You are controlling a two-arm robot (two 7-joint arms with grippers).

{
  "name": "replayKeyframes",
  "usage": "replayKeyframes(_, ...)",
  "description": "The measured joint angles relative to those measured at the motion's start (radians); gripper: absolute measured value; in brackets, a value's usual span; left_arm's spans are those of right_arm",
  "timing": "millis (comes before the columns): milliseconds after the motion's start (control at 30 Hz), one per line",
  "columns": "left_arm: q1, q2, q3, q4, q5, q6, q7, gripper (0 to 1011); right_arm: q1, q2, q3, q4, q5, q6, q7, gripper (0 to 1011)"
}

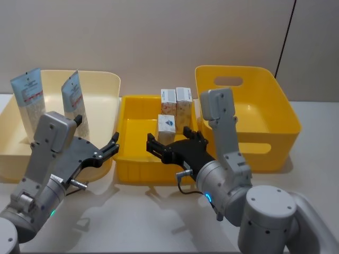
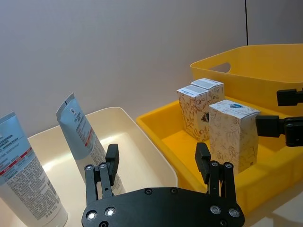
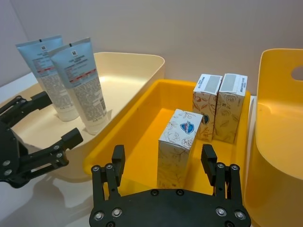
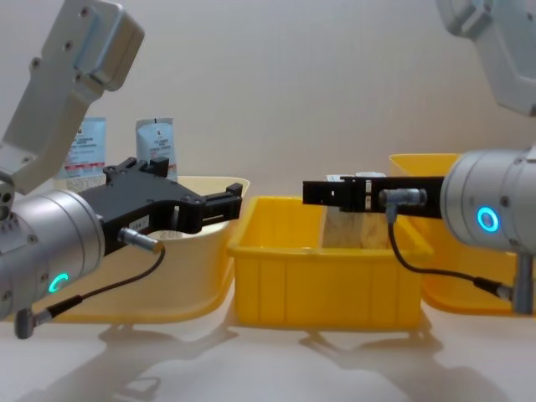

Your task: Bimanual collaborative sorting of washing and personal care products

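Two light blue and white squeeze tubes (image 1: 27, 92) (image 1: 72, 95) stand upright in the cream bin (image 1: 103, 84) on the left. Three cream cartons stand in the shallow yellow tray (image 1: 130, 159): two side by side at the back (image 1: 168, 99) (image 1: 184, 100) and one nearer the front (image 1: 166, 127). My left gripper (image 1: 97, 128) hangs open and empty at the cream bin's right front corner. My right gripper (image 3: 163, 156) is open over the tray's front, and the front carton (image 3: 180, 142) stands just ahead of the gap between its fingers.
A deep yellow bin (image 1: 275, 116) with a handle slot stands to the right of the tray. The three containers sit side by side on a pale table, with bare tabletop in front of them. A wall is close behind.
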Motion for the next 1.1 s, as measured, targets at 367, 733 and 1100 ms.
replayKeyframes(367, 0.000, 0.000, 0.000, 0.000, 0.000, 0.000, 0.000, 1003, 0.020, -0.029, 0.013, 0.037, -0.012, 0.018, -0.025, 1001)
replayKeyframes(733, 0.000, 0.000, 0.000, 0.000, 0.000, 0.000, 0.000, 1003, 0.049, -0.054, 0.025, 0.076, -0.022, 0.028, -0.038, 1001)
replayKeyframes(1100, 0.000, 0.000, 0.000, 0.000, 0.000, 0.000, 0.000, 1003, 0.089, -0.081, 0.034, 0.130, -0.035, 0.039, -0.049, 1001)
